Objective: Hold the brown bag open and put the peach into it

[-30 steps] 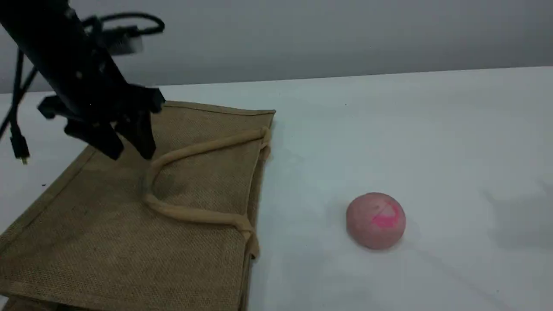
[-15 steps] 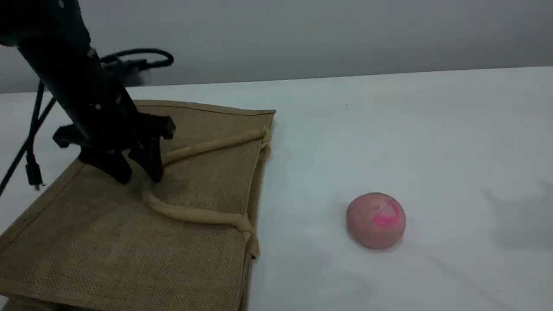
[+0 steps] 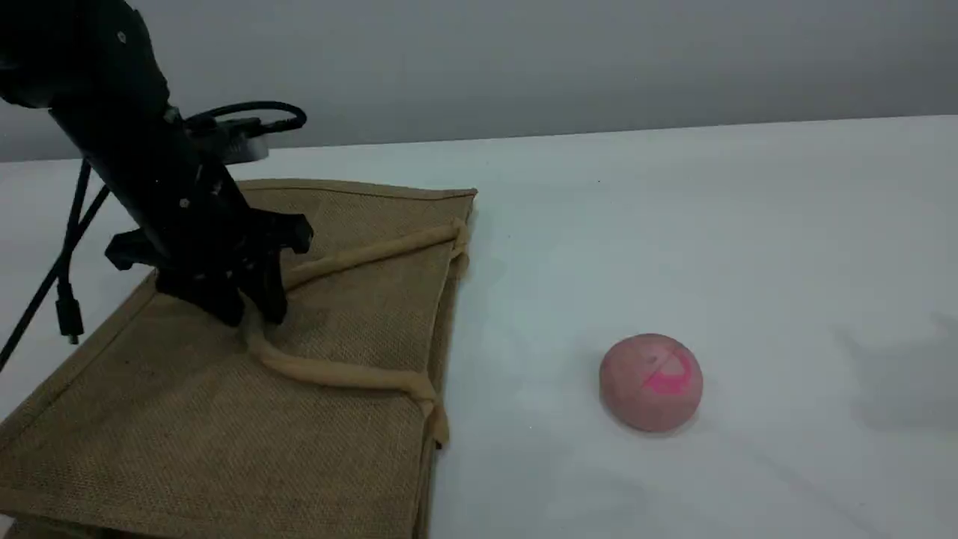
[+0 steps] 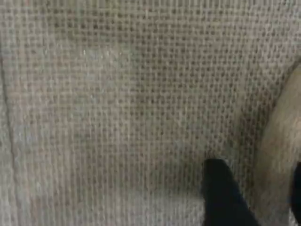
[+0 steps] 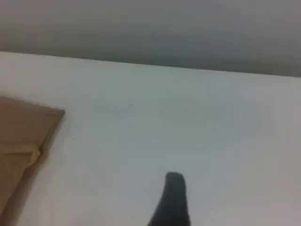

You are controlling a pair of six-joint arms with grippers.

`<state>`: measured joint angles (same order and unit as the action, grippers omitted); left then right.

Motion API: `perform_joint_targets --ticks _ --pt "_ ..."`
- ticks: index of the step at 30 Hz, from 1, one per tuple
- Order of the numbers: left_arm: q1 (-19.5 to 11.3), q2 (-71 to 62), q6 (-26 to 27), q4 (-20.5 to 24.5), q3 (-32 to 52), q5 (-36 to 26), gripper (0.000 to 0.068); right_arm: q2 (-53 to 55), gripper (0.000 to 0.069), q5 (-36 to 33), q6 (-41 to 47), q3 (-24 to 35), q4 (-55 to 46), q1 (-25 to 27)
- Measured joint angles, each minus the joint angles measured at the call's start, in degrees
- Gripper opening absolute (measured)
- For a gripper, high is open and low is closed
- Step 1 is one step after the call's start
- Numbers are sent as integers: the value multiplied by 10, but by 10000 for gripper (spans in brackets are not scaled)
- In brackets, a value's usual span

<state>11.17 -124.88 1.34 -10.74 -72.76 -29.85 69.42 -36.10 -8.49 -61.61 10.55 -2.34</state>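
Note:
The brown bag point(image 3: 187, 419) lies flat on the left of the table, its mouth edge facing right. One beige handle point(image 3: 337, 372) loops across its top face. My left gripper point(image 3: 251, 311) is down on the bag at the bend of that loop, one finger on each side of it. In the left wrist view the handle point(image 4: 277, 150) runs between a dark fingertip point(image 4: 221, 188) and the other at the right edge, with a slim gap showing. The peach point(image 3: 650, 382) sits alone on the table to the right. Only one right fingertip point(image 5: 174, 193) shows, over bare table, holding nothing.
A black cable with a plug point(image 3: 67, 318) hangs from the left arm beside the bag's left edge. The white table point(image 3: 673, 224) runs wide between bag and peach. The right wrist view catches the bag's far corner point(image 5: 23, 127) at its left.
My left gripper has dropped down and forward onto the bag at the handle's bend, and its fingers have narrowed around the handle. The peach and the bag have stayed put.

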Motion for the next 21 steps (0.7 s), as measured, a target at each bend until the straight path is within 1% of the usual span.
perform_joint_targets --ticks 4,6,7,11,14,17,21 --pt "0 0 0 -2 0 4 165 0 566 -7 0 0 0 0" --pt "0 0 0 -3 0 12 109 0 566 -10 0 0 0 0" --pt "0 0 1 -3 0 15 96 0 566 -10 0 0 0 0" --pt "0 0 25 -3 0 18 94 -1 566 -14 0 0 0 0" --pt "0 5 55 -3 -11 -6 94 -1 566 -14 0 0 0 0" --pt "0 20 81 -3 -39 -45 94 -1 566 -15 0 0 0 0" --pt "0 44 132 -3 -99 -133 94 -1 566 -17 0 0 0 0"
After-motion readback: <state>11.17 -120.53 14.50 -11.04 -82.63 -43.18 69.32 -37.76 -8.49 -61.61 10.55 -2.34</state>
